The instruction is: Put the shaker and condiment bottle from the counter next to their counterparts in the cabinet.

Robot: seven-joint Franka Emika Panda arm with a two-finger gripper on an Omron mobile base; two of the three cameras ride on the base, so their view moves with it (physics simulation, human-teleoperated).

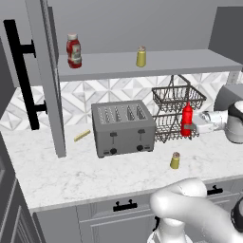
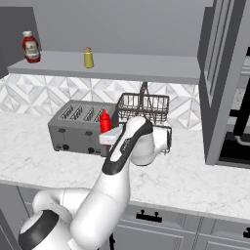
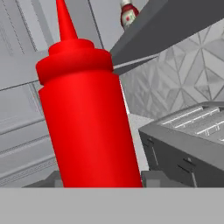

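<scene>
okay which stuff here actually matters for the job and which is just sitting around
Belongs to the job:
condiment bottle, at the pincer
shaker on the counter
ketchup bottle and yellow shaker on the cabinet shelf

Just lying about:
toaster
wire basket
yellowish stick left of the toaster

A backsplash (image 1: 95, 92) of pale tiles with a geometric diamond pattern is seen along the rear wall. A plain grey wall (image 1: 142, 23) is shown above it. A silver four-slot toaster (image 1: 123, 127) is set against the backsplash, with a two-tier black wire basket (image 1: 176, 111) just beside it. Grey drawer fronts (image 2: 161, 219) with black handles are seen below. The scene is evenly lit.
</scene>
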